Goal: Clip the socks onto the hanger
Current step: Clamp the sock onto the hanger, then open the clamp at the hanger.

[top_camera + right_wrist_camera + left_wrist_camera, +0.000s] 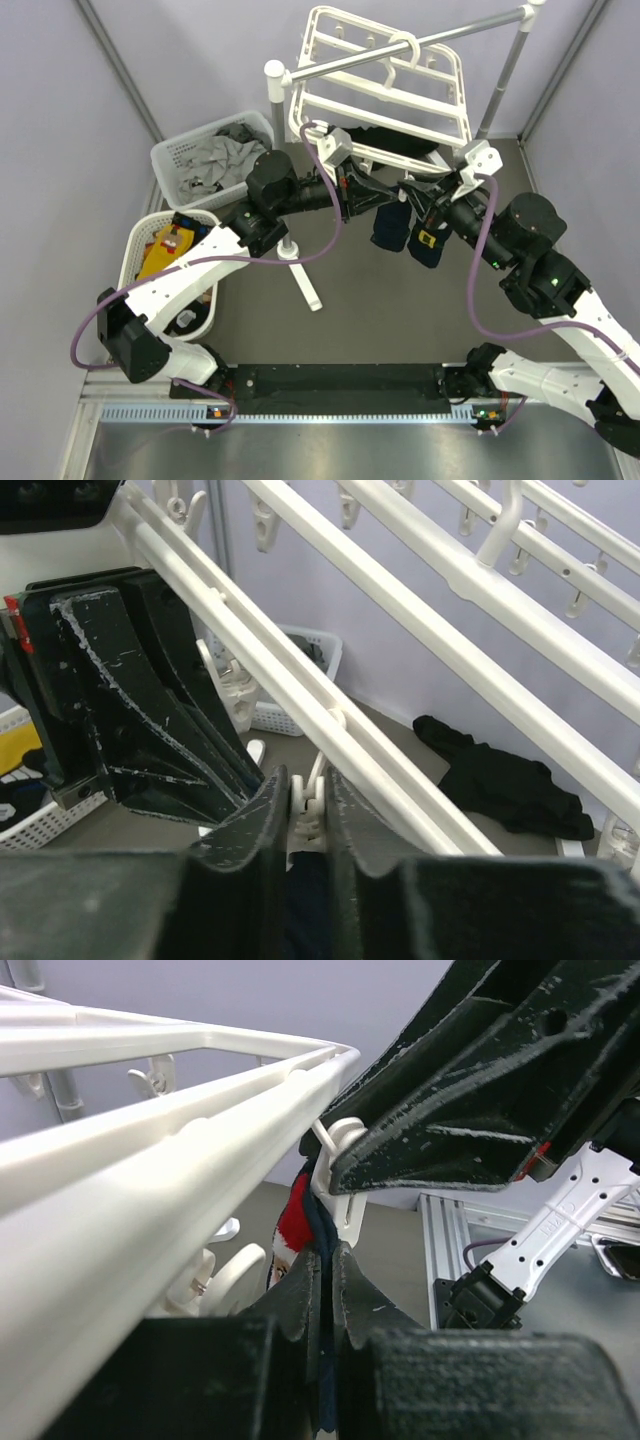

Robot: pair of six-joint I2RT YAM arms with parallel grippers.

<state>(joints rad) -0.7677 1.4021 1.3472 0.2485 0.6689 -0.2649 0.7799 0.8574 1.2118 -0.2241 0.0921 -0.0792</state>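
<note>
So the left gripper (328,1265) is clamped tight on the navy sock (325,1380), holding its cuff up into the clip (306,806) under the hanger (150,1150) rail. Meanwhile the right gripper (300,780) pinches that clip, I think to spread its mouth for the cuff.

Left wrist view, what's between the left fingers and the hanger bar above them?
A white clip hanging off the hanger, with the dark sock running up to it from the left gripper. The left wrist view shows this.
</note>
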